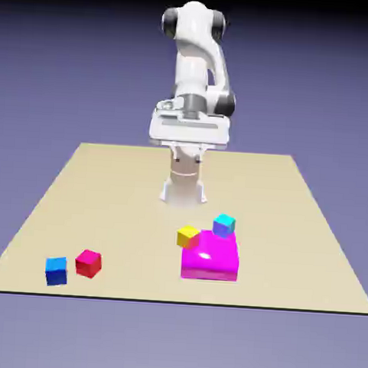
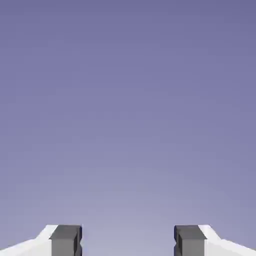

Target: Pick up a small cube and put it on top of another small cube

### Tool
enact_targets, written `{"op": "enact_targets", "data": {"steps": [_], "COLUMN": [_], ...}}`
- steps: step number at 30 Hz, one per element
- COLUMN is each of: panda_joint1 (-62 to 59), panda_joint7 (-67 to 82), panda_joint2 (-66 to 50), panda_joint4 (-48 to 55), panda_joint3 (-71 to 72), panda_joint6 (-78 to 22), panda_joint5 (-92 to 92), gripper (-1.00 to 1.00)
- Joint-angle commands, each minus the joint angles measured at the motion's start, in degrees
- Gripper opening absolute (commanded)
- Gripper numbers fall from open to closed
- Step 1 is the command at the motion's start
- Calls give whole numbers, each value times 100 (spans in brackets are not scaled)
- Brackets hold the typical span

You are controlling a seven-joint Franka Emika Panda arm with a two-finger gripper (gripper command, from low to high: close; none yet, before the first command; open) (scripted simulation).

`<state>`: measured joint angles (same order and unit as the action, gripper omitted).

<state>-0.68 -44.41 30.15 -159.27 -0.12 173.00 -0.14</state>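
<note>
Red cube (image 1: 89, 263), blue cube (image 1: 56, 270)

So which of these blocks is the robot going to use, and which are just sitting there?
For the job: blue cube, red cube, yellow cube, teal cube, and the open, empty gripper.

Just lying about: big magenta block.

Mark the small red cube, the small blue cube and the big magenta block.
small red cube (image 1: 88, 263), exterior view, front face.
small blue cube (image 1: 56, 271), exterior view, front face.
big magenta block (image 1: 210, 256), exterior view, top face.
</note>
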Motion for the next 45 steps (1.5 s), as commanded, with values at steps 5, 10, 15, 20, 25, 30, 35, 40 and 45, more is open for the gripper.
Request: {"op": "enact_targets", "data": {"steps": [5,10,15,20,25,30,35,40,45], "panda_joint1": [-567,-1133,-1700,-2266,-2833,-3135,-3162,-3131,-2368], "panda_joint7": [-808,-1616,-2424,-3231,-4039,-4461,-4468,-4460,-3354], "panda_joint2": [-1039,-2077,-3115,-4153,-5191,-5938,-6678,-5848,-4861], "panda_joint4": [719,1437,2155,2874,3592,4026,4240,3999,3259], "panda_joint3": [-49,-99,-148,-198,-247,-271,-266,-272,-350], "panda_joint6": [-416,-832,-1248,-1664,-2081,-2150,-1624,-2214,-2440], "panda_joint5": [-56,-113,-169,-225,-281,-309,-305,-310,-284], "gripper": [0,0,0,0,0,0,-100,-100,-100]}}
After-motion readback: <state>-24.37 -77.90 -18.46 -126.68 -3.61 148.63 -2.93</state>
